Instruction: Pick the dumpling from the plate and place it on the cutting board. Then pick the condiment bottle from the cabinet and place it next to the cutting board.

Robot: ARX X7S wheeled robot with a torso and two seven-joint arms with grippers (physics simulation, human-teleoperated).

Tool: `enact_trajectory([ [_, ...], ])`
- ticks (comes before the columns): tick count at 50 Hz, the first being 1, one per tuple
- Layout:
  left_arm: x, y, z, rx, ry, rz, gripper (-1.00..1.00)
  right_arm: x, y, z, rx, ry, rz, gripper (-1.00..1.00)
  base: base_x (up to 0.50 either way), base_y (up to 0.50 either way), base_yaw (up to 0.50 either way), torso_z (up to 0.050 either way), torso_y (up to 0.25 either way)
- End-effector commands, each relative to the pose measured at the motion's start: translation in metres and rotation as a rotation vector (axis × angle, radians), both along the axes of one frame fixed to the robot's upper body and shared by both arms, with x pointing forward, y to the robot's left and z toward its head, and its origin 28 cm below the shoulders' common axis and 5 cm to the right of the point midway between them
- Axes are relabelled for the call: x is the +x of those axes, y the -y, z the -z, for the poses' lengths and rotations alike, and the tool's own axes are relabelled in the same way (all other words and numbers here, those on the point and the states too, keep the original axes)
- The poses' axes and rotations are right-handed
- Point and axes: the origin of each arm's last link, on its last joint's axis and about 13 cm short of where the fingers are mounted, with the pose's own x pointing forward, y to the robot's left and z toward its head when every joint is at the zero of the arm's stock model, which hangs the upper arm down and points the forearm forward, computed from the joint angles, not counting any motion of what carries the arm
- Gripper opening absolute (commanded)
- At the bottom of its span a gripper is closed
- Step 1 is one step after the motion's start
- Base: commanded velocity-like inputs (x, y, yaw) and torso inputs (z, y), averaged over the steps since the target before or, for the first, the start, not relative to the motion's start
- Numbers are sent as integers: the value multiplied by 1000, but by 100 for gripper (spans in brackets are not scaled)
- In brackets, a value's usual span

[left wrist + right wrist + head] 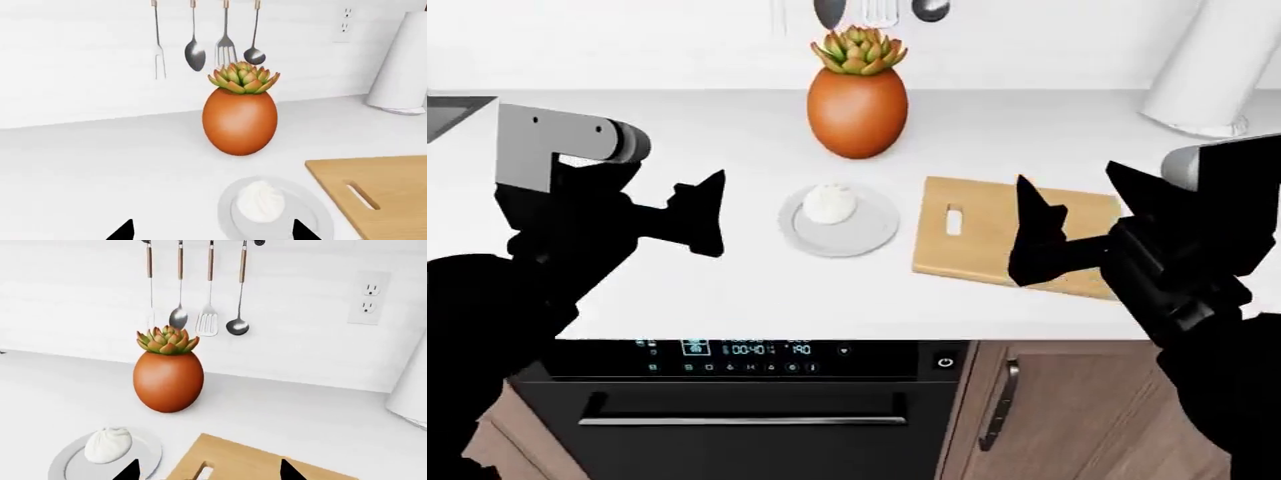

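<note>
The white pleated dumpling (829, 203) lies on the round light-grey plate (874, 229) on the white counter, just in front of the orange pot. The light-wood cutting board (988, 225) with its handle slot lies right of the plate. My left gripper (703, 211) is open and empty, hovering left of the plate. My right gripper (1034, 226) is open and empty above the board's middle. The left wrist view shows the dumpling (261, 200), plate (313, 215) and board (387, 192); the right wrist view shows the dumpling (108, 444), plate (67, 465) and board (240, 460). The condiment bottle is out of view.
An orange egg-shaped pot with a succulent (857, 98) stands behind the plate. Utensils (208, 320) hang on the back wall. A paper towel roll (1214, 65) stands at the back right. An oven (741, 400) sits below the counter's front edge.
</note>
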Motion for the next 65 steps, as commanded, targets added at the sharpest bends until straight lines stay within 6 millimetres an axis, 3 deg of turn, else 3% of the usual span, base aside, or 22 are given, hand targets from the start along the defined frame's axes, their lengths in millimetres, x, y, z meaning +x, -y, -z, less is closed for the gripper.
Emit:
enact_trajectory([
  [1,-2,0,-8,12,-9,11,100,-4,-1,-6,-2,4,-17,100,500,191,0,17,0],
  [39,-5,2,-4,7,-18,16,100,-8,0,-5,42,3,-17,100,498,73,0,17,0],
  [55,-6,2,-2,8,-24,19,100,-9,-1,-4,40,-3,-6,100,49,0,0,17,0],
  [58,-7,1,-2,10,-27,17,100,-14,-5,-4,33,-76,-44,100,0,0,0,17,0],
  [62,-10,-1,-6,20,-25,7,100,-13,-5,-22,-41,-203,36,100,0,0,0,17,0],
  [64,-10,-2,-8,23,-22,2,100,-26,-17,-35,-64,-227,39,100,0,0,0,17,0],
  [65,-11,-2,-9,24,-20,1,100,-34,-22,-43,-57,-257,-58,100,0,0,0,17,0],
])
